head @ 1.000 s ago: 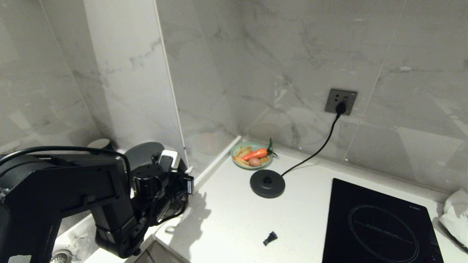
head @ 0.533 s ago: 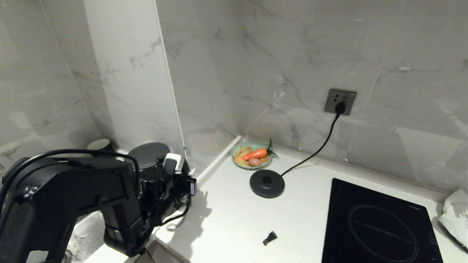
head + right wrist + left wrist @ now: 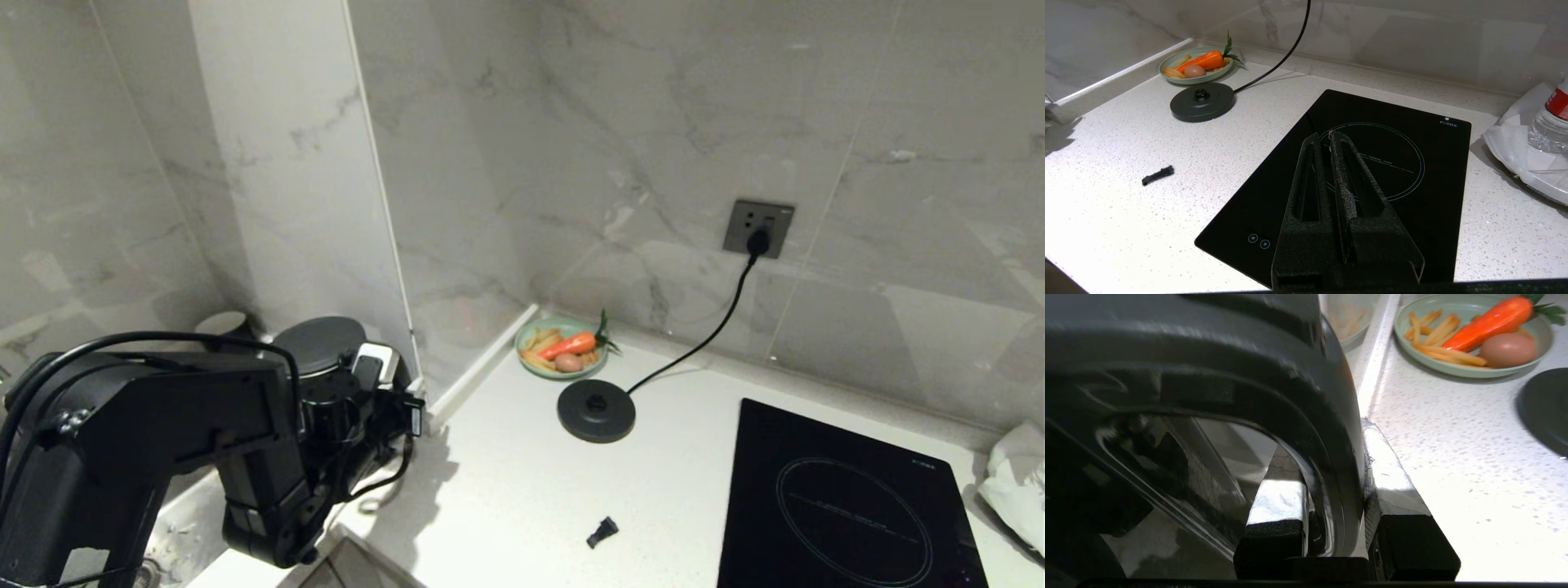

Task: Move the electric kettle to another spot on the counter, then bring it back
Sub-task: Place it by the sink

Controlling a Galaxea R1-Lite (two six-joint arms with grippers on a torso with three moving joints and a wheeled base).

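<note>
**Kettle clamped at the far left, base disc waiting toward three o'clock**

The left tool [image 3: 1331,522] has its two foil-wrapped fingers [image 3: 1278,498] clamped on the loop handle of the tall glossy black cylindrical electric kettle [image 3: 320,347], one finger inside the loop and one outside, as the left wrist view shows. In the head view the kettle stands upright at the nine o'clock edge of the scene, beside the white wall panel and just short of the left end of the white speckled stone table [image 3: 522,490]; most of its body is hidden behind the black left arm, so whether its foot rests on anything cannot be told.

The relation that matters: from kettle and tool, the flat round black base disc with a cord [image 3: 597,410] lies toward three o'clock, well apart, with open table between. The kettle's long axis is vertical, so any carry should keep it plumb. Just beyond the disc, toward twelve, sits a pale green round plate of carrot, egg and fries [image 3: 563,347], close enough to watch.

The right tool [image 3: 1327,143] hangs over the black glass induction hob [image 3: 1372,163], fingers together, holding nothing; the left arm is plainly the nearer one.
</note>
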